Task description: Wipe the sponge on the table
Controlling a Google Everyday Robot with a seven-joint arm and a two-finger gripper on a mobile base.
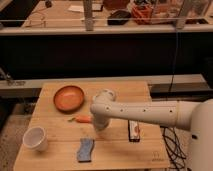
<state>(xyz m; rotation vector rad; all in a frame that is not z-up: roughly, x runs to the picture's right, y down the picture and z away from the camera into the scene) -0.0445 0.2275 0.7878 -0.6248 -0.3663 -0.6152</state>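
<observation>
The small blue-grey sponge [86, 150] lies flat on the light wooden table [55, 159], near its front edge. My white arm reaches in from the right. Its gripper [99, 126] points down at the tabletop, just behind and slightly right of the sponge and apart from it. The bulky wrist hides most of the gripper. Nothing is seen held in it.
An orange carrot [82, 119] lies just left of the gripper. An orange-brown bowl [69, 97] sits at the back left and a white cup [36, 138] at the front left. A black-and-white box [134, 131] lies to the right. A cluttered workbench [60, 12] runs behind.
</observation>
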